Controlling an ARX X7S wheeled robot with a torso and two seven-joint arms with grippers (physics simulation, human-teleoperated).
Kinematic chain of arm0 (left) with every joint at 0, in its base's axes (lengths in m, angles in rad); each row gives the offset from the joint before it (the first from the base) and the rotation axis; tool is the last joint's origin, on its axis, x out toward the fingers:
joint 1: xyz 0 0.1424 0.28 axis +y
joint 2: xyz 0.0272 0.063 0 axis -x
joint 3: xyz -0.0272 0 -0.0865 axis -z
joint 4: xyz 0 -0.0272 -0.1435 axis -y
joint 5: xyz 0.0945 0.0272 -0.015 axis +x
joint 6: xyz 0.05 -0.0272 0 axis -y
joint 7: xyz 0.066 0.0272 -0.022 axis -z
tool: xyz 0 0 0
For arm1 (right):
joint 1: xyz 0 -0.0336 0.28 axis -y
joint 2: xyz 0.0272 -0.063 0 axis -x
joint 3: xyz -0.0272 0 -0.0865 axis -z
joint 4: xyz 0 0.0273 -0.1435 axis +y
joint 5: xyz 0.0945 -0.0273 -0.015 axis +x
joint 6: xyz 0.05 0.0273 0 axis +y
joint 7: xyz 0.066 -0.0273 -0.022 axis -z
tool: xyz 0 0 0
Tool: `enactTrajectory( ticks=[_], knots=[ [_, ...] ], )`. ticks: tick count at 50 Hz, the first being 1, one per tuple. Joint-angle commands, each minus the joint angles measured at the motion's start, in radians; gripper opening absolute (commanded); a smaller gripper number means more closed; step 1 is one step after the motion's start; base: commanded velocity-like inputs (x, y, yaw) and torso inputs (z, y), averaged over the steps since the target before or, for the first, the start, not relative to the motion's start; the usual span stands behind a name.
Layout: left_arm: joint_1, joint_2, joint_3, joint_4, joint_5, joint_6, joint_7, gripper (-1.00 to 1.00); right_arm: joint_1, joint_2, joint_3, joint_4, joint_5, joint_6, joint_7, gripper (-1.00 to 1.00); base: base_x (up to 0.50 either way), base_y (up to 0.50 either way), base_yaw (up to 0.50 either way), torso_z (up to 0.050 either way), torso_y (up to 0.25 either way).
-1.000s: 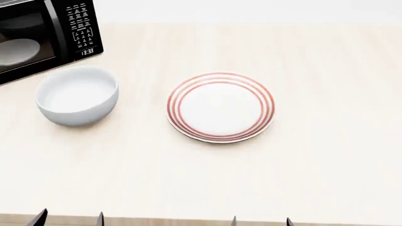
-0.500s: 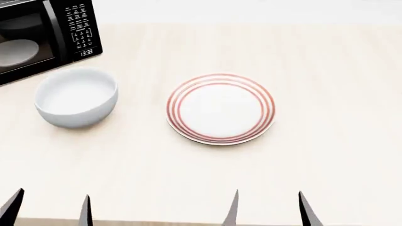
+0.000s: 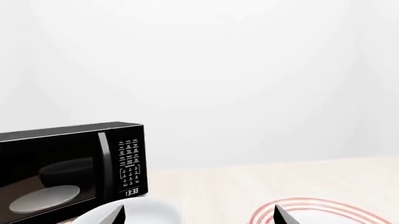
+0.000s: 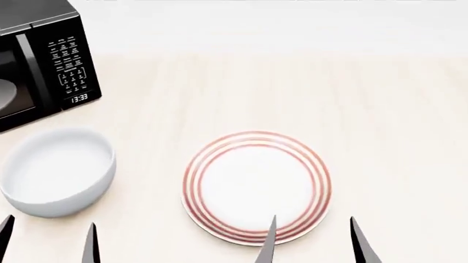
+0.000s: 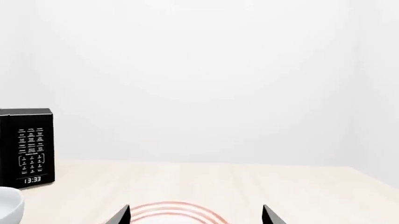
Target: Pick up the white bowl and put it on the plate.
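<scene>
Left wrist view: the left gripper (image 3: 198,215) is showing only two dark fingertips, standing wide apart with nothing between them, so the jaws are released and empty. The white bowl (image 3: 140,212) is sitting on the pale wood-grain table (image 3: 262,184) just ahead of the left-hand tip; the plate (image 3: 324,210) is lying to its right. A black microwave (image 3: 72,163) is standing at the far left, its clock reading 13:33 and a pale disc showing through its window. The gripper's line toward the bowl suggests this arm is being readied for the pick.

Head view: the bowl (image 4: 57,172), glossy, deep and thick-rimmed, is resting upright at the near left, well apart from the plate (image 4: 256,186), which is lying flat at the near centre with red-orange rings round its rim. The left gripper (image 4: 47,241) is hovering near the bowl's near side without touching it. The right gripper (image 4: 314,241), tips equally spread and empty, is overlapping the plate's near edge in this view.

Right wrist view: the right gripper (image 5: 196,214) is framing the plate (image 5: 174,211); a sliver of the bowl (image 5: 9,207) is showing at the left, near the microwave (image 5: 26,147).
</scene>
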Motion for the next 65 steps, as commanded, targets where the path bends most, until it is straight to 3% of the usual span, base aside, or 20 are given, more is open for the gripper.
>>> enactTrajectory(
  ticks=[1,11,19,27,30,32,34,37,40,44,46,54,65],
  knots=[
    [-0.004,0.011,-0.016,-0.007,0.024,-0.002,-0.001,1.0,0.001,-0.007,0.011,0.004,-0.02,-0.005,-0.005,1.0,0.5,0.0,0.0,0.0,0.0],
    [-0.007,0.002,-0.011,0.0,0.027,-0.017,-0.018,1.0,0.005,0.002,0.0,0.01,-0.019,-0.002,0.008,1.0,0.42,0.0,0.0,0.0,0.0],
    [-0.008,-0.015,-0.031,0.112,0.029,-0.138,-0.04,1.0,0.007,0.009,-0.01,0.022,-0.021,-0.003,0.018,1.0,0.0,0.0,0.0,0.0,0.0],
    [-0.062,-0.073,-0.069,0.391,0.029,-0.491,-0.017,1.0,0.007,0.016,-0.019,0.025,-0.014,-0.005,0.022,1.0,0.0,0.0,0.0,0.0,0.0],
    [-0.173,-0.134,-0.097,0.539,0.015,-0.713,0.026,1.0,0.005,0.018,-0.022,0.029,-0.009,-0.008,0.022,1.0,0.0,0.0,0.0,0.0,0.0],
    [-0.226,-0.159,-0.108,0.588,0.006,-0.779,0.046,1.0,0.006,0.019,-0.026,0.031,-0.009,-0.008,0.024,1.0,0.0,0.0,0.0,0.0,0.0],
    [-0.349,-0.188,-0.172,0.634,-0.08,-0.947,0.082,1.0,0.006,0.019,-0.039,0.034,-0.014,-0.01,0.022,1.0,0.0,0.0,0.0,0.0,0.0],
    [-0.471,-0.298,-0.239,0.634,-0.311,-1.076,-0.019,1.0,0.007,0.022,-0.039,0.039,-0.007,-0.013,0.022,1.0,0.0,0.0,0.0,0.0,0.0],
    [-0.589,-0.308,-0.345,0.621,-0.477,-1.26,-0.027,1.0,0.009,0.025,-0.035,0.036,0.0,-0.01,0.026,1.0,0.0,0.0,0.0,0.0,0.0],
    [-0.712,-0.325,-0.379,0.534,-0.527,-1.369,-0.006,1.0,0.009,0.027,-0.038,0.035,0.0,-0.01,0.03,1.0,0.0,0.0,0.0,0.0,0.0],
    [-0.768,-0.361,-0.344,0.468,-0.508,-1.363,-0.002,1.0,0.01,0.028,-0.04,0.037,-0.001,-0.01,0.033,1.0,0.0,0.0,0.0,0.0,0.0],
    [-0.98,-0.349,-0.393,0.23,-0.566,-1.527,0.032,1.0,0.009,0.034,-0.042,0.028,0.002,-0.005,0.042,1.0,0.0,0.0,0.0,0.0,0.0],
    [-0.999,-0.365,-0.394,-0.028,-0.533,-1.464,0.057,1.0,0.011,0.042,-0.046,0.027,0.01,-0.006,0.05,1.0,0.0,0.0,0.0,0.0,0.0]
  ],
)
